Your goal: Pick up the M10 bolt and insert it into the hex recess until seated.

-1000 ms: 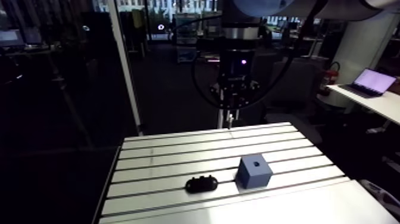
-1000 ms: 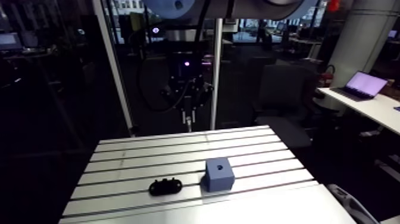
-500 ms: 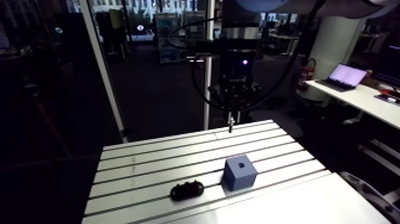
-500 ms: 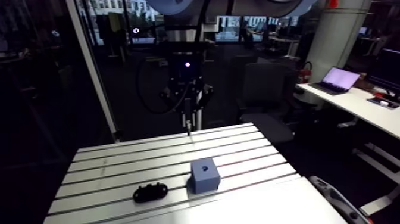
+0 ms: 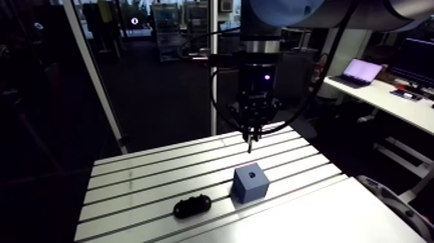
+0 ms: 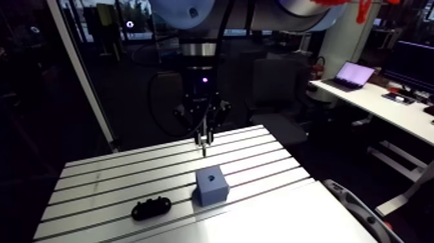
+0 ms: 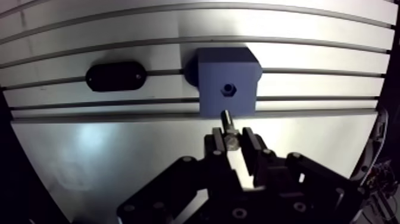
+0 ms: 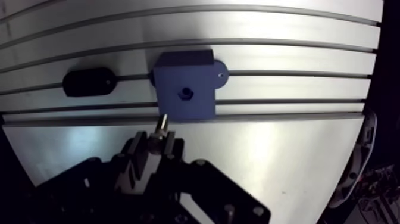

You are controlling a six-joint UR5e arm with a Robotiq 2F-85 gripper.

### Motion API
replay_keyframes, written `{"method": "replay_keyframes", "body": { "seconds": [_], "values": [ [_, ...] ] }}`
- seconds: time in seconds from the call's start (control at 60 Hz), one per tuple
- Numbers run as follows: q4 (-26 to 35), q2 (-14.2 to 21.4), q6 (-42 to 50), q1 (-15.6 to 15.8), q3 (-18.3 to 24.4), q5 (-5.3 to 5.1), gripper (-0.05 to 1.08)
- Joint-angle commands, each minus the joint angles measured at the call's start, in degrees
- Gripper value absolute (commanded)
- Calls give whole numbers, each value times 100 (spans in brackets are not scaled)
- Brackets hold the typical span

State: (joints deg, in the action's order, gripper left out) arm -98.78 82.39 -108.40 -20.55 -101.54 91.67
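A blue block [image 7: 228, 81] with a hex recess [image 7: 227, 90] in its top face rests on the slotted aluminium table [image 5: 161, 174]. My gripper [image 7: 231, 140] is shut on the M10 bolt [image 7: 228, 127], whose threaded shank points down out of the fingers. In the arm view the gripper [image 5: 250, 129] hangs above the table, high over the blue block [image 5: 250, 183], with the bolt tip [image 5: 250, 147] clear of the block's top. In the wrist view the bolt tip sits a little short of the recess.
A black oval part [image 5: 192, 207] lies on the table left of the block, also seen beside the block in the wrist view [image 7: 115, 76]. A smooth plate [image 5: 310, 216] covers the table's near side.
The arm view has shifted with the arm. Relative to the block, the gripper with the bolt has come nearer and lower, from up and to the left of the block to above it.
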Motion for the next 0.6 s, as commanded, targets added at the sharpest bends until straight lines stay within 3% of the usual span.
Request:
{"method": "replay_keyframes", "body": {
  "seconds": [0.017, 0.167, 0.6],
  "values": [
    [-5, -129, -19, -37, 23, 70, 105],
    [4, -157, 5, -37, 0, 177, 105],
    [-4, -211, 104, -37, -113, 180, 106]
  ]
}}
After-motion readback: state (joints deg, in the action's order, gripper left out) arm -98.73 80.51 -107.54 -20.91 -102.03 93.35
